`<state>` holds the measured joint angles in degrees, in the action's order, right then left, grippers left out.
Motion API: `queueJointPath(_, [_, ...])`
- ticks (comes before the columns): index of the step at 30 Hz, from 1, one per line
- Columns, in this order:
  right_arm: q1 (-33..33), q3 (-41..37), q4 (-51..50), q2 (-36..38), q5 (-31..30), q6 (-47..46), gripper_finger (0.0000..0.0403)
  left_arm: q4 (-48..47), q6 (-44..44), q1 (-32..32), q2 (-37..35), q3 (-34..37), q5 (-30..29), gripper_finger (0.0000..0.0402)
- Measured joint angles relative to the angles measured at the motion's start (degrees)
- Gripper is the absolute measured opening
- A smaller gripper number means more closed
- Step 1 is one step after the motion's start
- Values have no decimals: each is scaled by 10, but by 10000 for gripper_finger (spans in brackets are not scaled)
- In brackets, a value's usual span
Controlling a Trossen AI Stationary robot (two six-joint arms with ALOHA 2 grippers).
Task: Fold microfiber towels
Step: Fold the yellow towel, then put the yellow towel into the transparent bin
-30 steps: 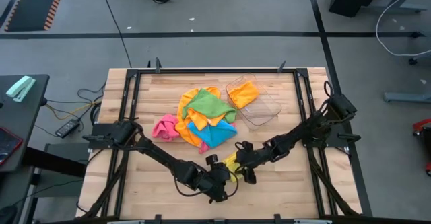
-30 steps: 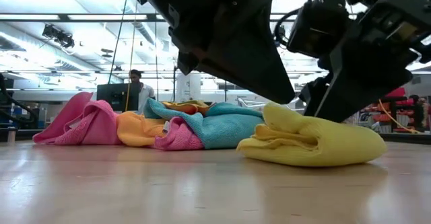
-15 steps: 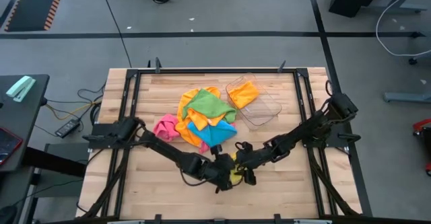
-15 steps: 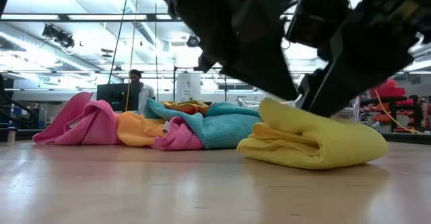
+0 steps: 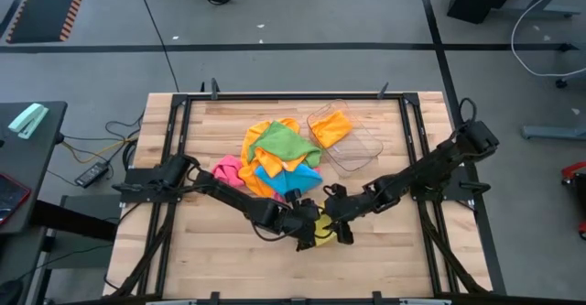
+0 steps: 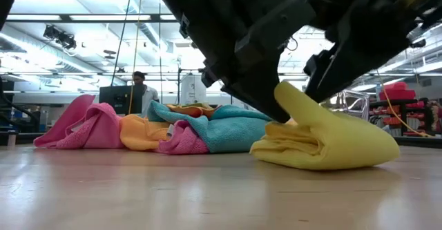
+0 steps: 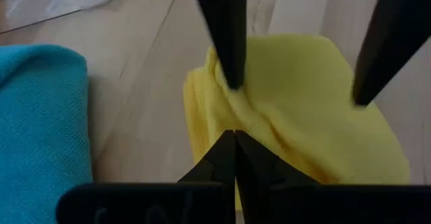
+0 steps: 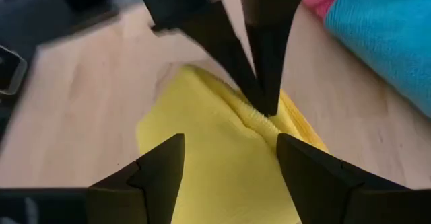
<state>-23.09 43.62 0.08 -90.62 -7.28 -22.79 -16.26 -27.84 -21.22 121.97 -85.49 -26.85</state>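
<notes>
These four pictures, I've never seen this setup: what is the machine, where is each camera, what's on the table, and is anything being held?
Two dark robot arms work at a wooden table. One camera looks straight down, one sits at table height, and one rides on each wrist. The left hand is pinched shut on a fold of the folded yellow microfiber towel. The right hand is open, straddling that same towel. Behind lies a loose pile of pink, orange, green and blue microfiber towels, beside a clear plastic tray holding an orange cloth.
</notes>
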Motion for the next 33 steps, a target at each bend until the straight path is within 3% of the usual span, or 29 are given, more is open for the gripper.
queueJointPath(6, [29,0,24,-36,3,19,237,4,20,-3,-13,0,3,20])
queueJointPath(11, [51,0,31,-33,8,22,228,-2,69,-5,-17,0,58,11])
queueJointPath(16, [57,0,34,-42,9,24,228,-4,71,-8,-39,0,65,7])
queueJointPath(24, [53,0,36,-53,7,17,227,-7,81,-8,-69,-1,66,53])
queueJointPath(33, [53,0,33,-54,7,1,227,-20,76,-2,-77,0,132,87])
